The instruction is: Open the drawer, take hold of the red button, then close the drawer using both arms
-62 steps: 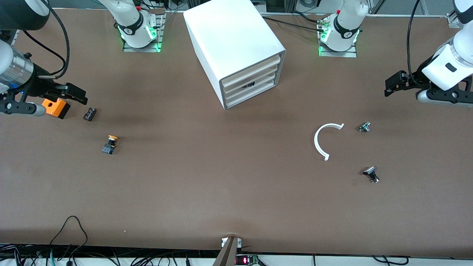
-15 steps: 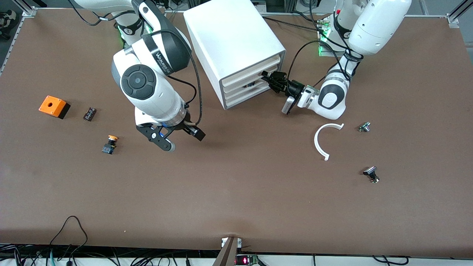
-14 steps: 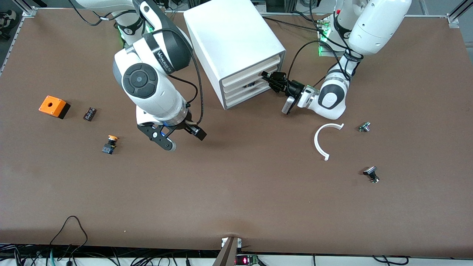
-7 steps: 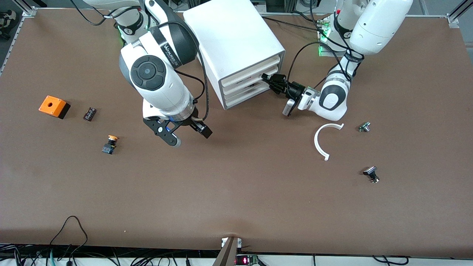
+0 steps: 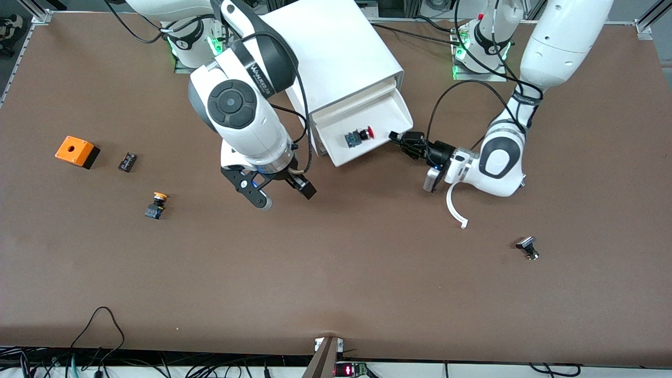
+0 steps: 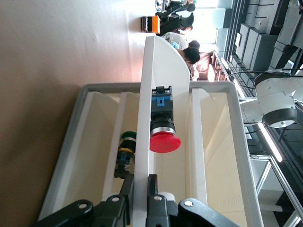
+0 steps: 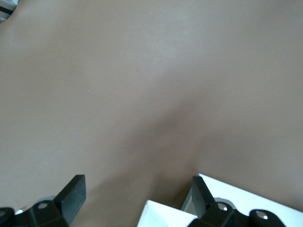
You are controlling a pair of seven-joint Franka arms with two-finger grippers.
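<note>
The white cabinet (image 5: 336, 47) stands at the back middle of the table. One drawer (image 5: 386, 113) is pulled out toward the front camera. The button (image 5: 359, 135), red cap and black-and-blue body, lies on its side in it. My left gripper (image 5: 401, 139) is shut on the drawer's front edge at the corner toward the left arm's end. The left wrist view shows its fingers (image 6: 152, 189) pinching the drawer wall (image 6: 144, 118), with the red button (image 6: 164, 137) just inside. My right gripper (image 5: 283, 195) is open and empty over the table beside the drawer's other corner (image 7: 165, 215).
An orange box (image 5: 76, 151), a small black part (image 5: 127, 161) and a yellow-capped button (image 5: 156, 205) lie toward the right arm's end. A white curved piece (image 5: 454, 205) and a black part (image 5: 527, 248) lie toward the left arm's end. A green-capped button (image 6: 125, 153) sits in a lower drawer.
My left gripper has pulled the drawer out toward the front camera, uncovering the red button. My right arm has swung toward the cabinet, its gripper still open.
</note>
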